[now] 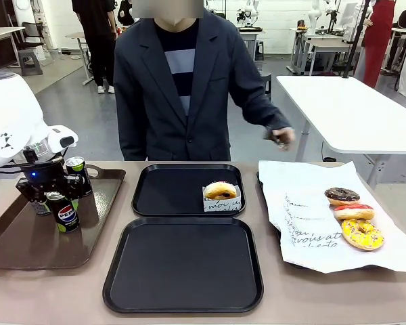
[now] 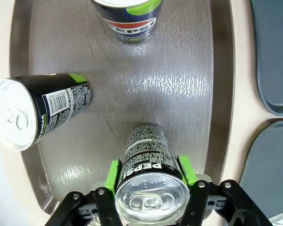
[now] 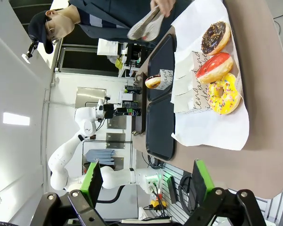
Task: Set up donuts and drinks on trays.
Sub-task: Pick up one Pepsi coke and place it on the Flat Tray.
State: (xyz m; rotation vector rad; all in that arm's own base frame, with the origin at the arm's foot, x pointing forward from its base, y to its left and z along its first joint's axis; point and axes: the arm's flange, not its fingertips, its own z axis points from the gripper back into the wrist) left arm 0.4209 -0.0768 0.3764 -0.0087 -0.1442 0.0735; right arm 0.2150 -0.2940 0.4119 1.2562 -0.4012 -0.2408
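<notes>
The robot's left gripper [image 2: 151, 172] stands straight over a black cola can [image 2: 148, 155] on the brown tray [image 2: 217, 70]. Its green pads [image 2: 114, 175] are set against opposite sides of the can just below the silver top and look clamped on it. The can is upright, its long axis running along the fingers, so a lift would likely go straight up. A second can [image 2: 129, 19] stands just beyond the fingertips and a third can [image 2: 37, 110] off to one side, both clear of the pads. Two black trays lie to this gripper's right, past the brown tray's rim: the nearer tray [image 1: 183, 271] bare, the farther tray [image 1: 169, 193] carrying one glazed donut [image 1: 220, 191] in a paper sleeve. Any carry would probably run sideways to the right over that rim. The right gripper [image 3: 146, 188] hangs with fingers apart and nothing between them, beside three donuts [image 3: 217, 66] on white paper [image 3: 212, 127], well apart from the cans; the left arm is plainly nearer.
</notes>
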